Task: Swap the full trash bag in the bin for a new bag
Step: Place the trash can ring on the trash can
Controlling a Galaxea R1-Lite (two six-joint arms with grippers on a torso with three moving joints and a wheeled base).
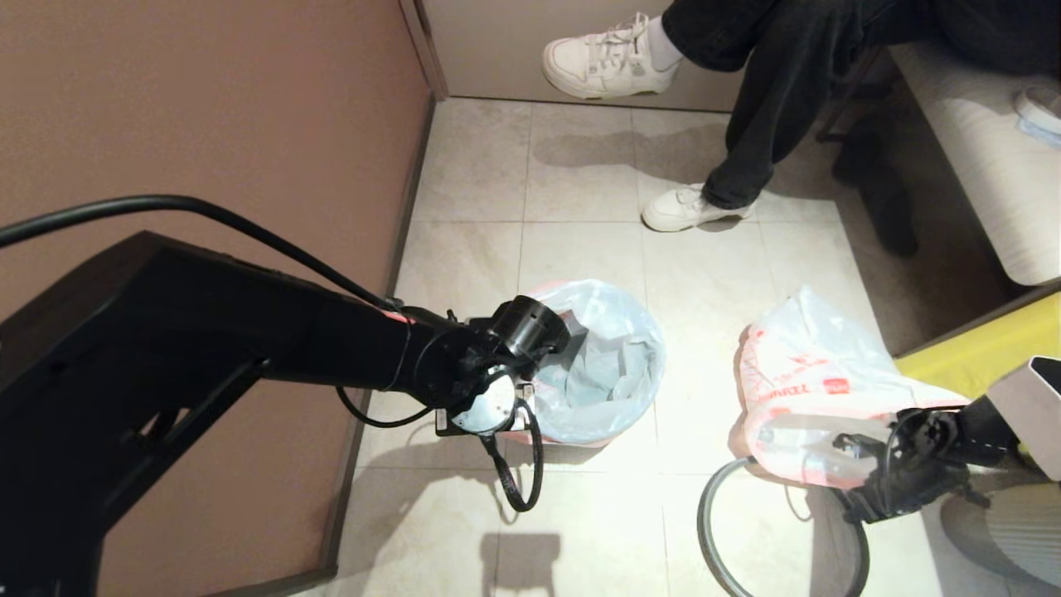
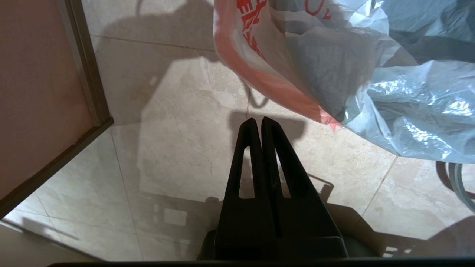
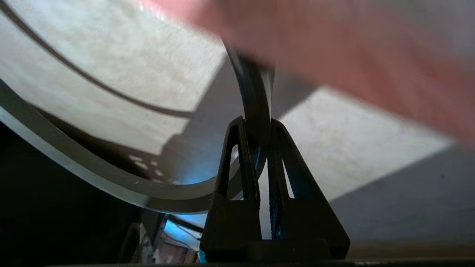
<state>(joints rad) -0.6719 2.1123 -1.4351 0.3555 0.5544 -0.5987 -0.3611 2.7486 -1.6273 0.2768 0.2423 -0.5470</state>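
**Gripping the ring, one bag already in**

Right claw [image 3: 256,124] is clamped on the grey ring [image 1: 713,531]. Left claw [image 2: 258,122] is pinched closed, empty, beside the bin's new bag [image 1: 613,365]. Two bags total: full trash bag [image 1: 808,390] sits on the floor.

Tile floor [image 1: 580,182]: lined bin [image 1: 597,365], full bag [image 1: 812,390], ring [image 1: 713,531].

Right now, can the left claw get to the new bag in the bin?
Probably yes. The left claw, shut and empty, hangs just beside the new bag lining the bin, with only bare floor between.
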